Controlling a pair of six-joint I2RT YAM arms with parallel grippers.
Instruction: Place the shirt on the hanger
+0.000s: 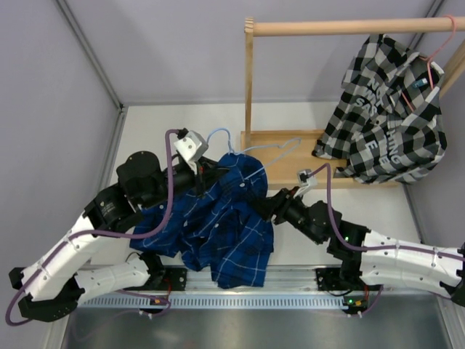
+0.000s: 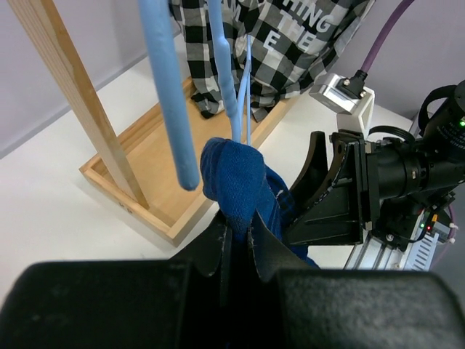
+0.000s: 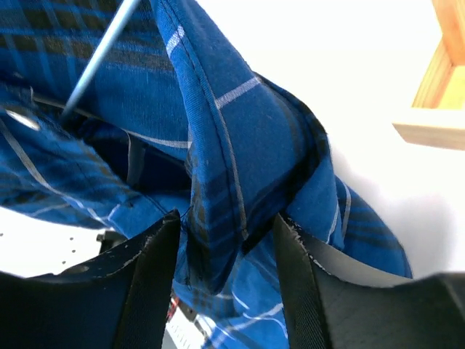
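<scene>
The royal-blue plaid shirt (image 1: 225, 225) hangs bunched between the two arms, above the table's near edge. My left gripper (image 1: 205, 177) is shut on a wad of the shirt's fabric (image 2: 236, 182). The light-blue wire hanger (image 1: 270, 150) runs from its hook (image 1: 219, 134) into the shirt's top. It shows close up in the left wrist view (image 2: 171, 94) and as a thin wire entering the cloth in the right wrist view (image 3: 102, 51). My right gripper (image 1: 266, 206) is open at the shirt's right side. A fold of the shirt (image 3: 240, 145) lies between its spread fingers (image 3: 149, 280).
A wooden rack with a tray base (image 1: 287, 171), an upright post (image 1: 249, 80) and a top rod (image 1: 341, 27) stands at the back. A black-and-white checked shirt (image 1: 389, 109) hangs from it on a pink hanger (image 1: 436, 62). Grey walls close in the left and right sides.
</scene>
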